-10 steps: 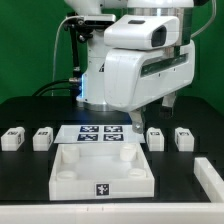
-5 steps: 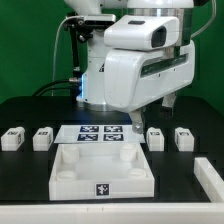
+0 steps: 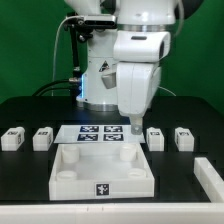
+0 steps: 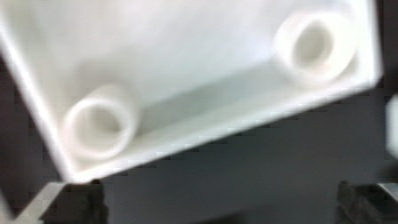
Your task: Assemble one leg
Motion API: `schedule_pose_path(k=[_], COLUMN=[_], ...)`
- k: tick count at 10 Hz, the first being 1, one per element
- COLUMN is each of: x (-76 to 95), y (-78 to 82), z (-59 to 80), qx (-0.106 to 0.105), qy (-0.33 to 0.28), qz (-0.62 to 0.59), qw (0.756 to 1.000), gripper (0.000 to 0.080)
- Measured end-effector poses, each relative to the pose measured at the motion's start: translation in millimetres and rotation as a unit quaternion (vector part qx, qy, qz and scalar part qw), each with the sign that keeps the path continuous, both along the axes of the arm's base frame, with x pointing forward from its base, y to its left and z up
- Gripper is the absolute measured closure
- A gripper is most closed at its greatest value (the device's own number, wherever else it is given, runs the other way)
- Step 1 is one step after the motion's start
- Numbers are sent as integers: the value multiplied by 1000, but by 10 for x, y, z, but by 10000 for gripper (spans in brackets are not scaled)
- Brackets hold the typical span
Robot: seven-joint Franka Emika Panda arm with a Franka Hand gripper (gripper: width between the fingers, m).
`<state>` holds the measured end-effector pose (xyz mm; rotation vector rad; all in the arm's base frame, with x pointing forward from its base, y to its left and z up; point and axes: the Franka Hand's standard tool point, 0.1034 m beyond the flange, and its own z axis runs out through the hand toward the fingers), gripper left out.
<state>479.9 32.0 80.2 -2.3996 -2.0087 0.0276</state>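
Four small white legs with tags stand in a row across the table: two at the exterior view's left [image 3: 12, 138] [image 3: 43, 138] and two at its right [image 3: 155, 138] [image 3: 184, 137]. My gripper [image 3: 137, 127] hangs over the back right part of the large white tray-like panel [image 3: 102, 170], just beside the inner right leg and not touching it. In the wrist view the gripper [image 4: 217, 200] is open and empty. Its dark fingers [image 4: 71, 200] show at both lower corners. The panel [image 4: 196, 70] with two round corner holes fills that view; part of a leg shows at the right edge there.
The marker board [image 3: 100, 134] lies flat behind the panel, between the two pairs of legs. Another white part [image 3: 212, 178] sits at the exterior view's right edge. The robot base and cables stand at the back.
The wrist has turned about its own axis, so the hand now looks narrow instead of broad. The gripper has moved a short way across and slightly down. No part has moved.
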Motion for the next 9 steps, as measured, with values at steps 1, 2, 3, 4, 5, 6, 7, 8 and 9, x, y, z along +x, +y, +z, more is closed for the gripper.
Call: schedule_pose_path(k=[1,2,3,4,5,6,7,8,9], x=[-207,-403,-499,-519,-525,-528,-517,-503,-506], y=[-151,-301,-398,-459,-514,-552,-565,-559,-561], z=[-116,-242,-339,-427,-544,-645,-691,-688,-690], qx=[4,8,13,16,20,24,25,25,25], qy=[2,9,15,20,27,34,37,36,36], qz=[81,139,154,150,146,140,132,129,129], qw=[997,990,988,988,989,989,990,991,991], gripper=[150,150,150,150,150,150,150,150,150])
